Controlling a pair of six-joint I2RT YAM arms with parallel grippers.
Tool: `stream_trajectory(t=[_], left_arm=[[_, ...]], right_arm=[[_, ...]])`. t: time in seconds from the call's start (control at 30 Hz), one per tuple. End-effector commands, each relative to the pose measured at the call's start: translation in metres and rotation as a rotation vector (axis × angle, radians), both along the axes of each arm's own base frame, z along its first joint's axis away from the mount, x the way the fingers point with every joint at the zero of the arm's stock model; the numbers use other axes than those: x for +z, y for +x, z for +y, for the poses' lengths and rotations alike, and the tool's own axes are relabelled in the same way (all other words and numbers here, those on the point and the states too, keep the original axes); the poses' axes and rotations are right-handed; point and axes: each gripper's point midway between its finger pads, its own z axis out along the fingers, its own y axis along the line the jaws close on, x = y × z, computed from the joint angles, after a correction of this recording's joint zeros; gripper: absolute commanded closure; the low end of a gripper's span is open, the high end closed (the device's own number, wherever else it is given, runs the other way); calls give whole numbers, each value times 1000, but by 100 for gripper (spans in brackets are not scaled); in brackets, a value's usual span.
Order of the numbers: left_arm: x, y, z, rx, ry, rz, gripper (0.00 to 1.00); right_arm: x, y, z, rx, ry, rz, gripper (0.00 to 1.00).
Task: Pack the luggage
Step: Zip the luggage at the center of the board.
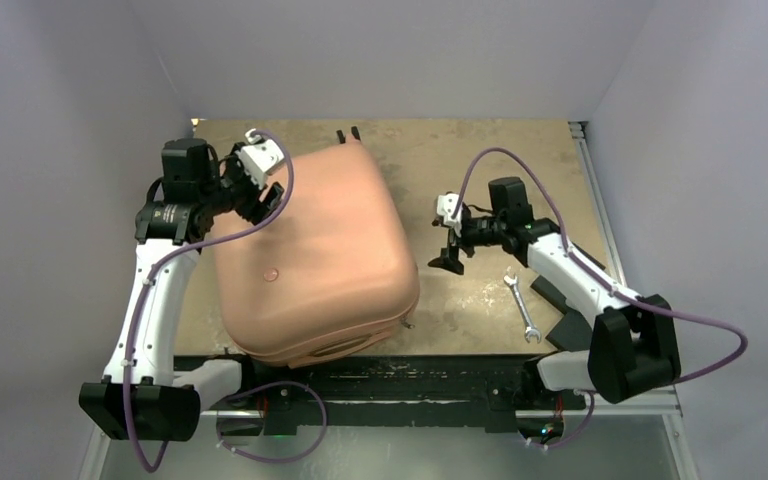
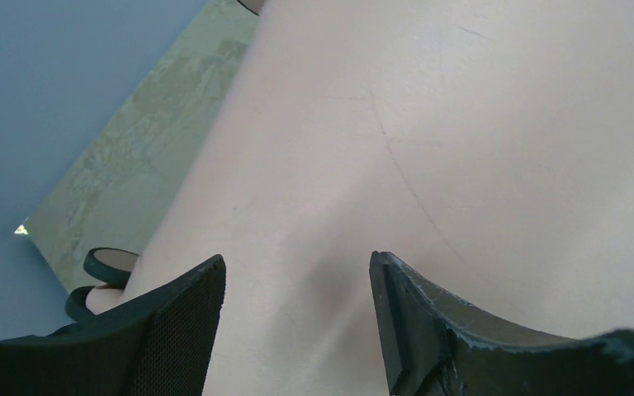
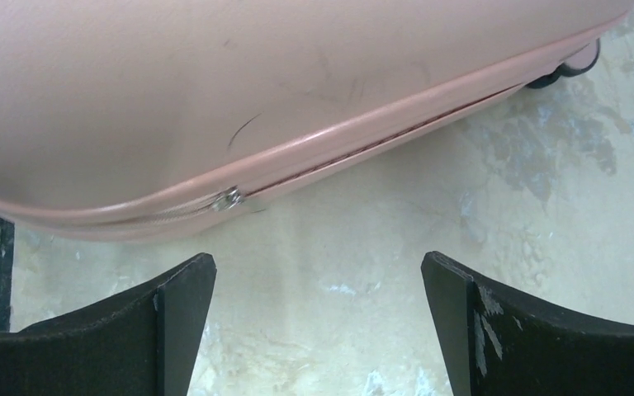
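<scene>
Salmon-pink luggage (image 1: 310, 255) shut, part-zipped; left gripper (image 2: 297, 276) spread above it; right gripper (image 3: 318, 264) spread, empty; next, probably: pinch zipper pull (image 3: 229, 198).

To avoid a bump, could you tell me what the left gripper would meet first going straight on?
The suitcase: its pink shell fills the view just ahead of the left gripper, probably close.
</scene>
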Motion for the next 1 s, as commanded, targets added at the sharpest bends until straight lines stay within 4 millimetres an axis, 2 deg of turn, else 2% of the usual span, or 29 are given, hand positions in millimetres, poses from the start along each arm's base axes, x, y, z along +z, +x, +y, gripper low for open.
stream_trajectory(t=[0.0,0.07,0.1,0.17,0.2,0.3,0.37,0.43,0.57,0.7,0.87,0.97], left_arm=[[-12,-26,-10,-136,50,37,35],[-15,-25,0,-75,73,45,31],[-12,-17,12,26,80,31,30],[-6,0,50,323,68,6,29],[-4,5,74,476,93,-17,29],[-3,-4,141,815,199,-48,29],[-2,-17,166,931,224,-59,29],[-4,-30,179,998,226,-48,29],[-22,-52,202,1095,270,28,29],[-55,-67,220,1132,306,125,29],[-104,-66,212,1070,278,232,33],[-129,-59,205,1016,267,272,34]], right_arm=[[-17,-12,-11,10,-52,-49,1],[-19,-20,-13,63,-66,-93,1],[-19,-25,-11,94,-59,-101,1],[-16,-35,-8,148,-37,-104,1],[-14,-40,-6,173,-27,-109,1],[-9,-44,-4,196,-13,-129,1],[-7,-43,-3,199,-10,-151,1],[-4,-44,-1,205,-5,-165,1],[8,-43,3,205,24,-201,1],[27,-47,10,223,54,-243,1],[31,-53,18,253,66,-227,1],[29,-63,19,322,59,-235,1]])
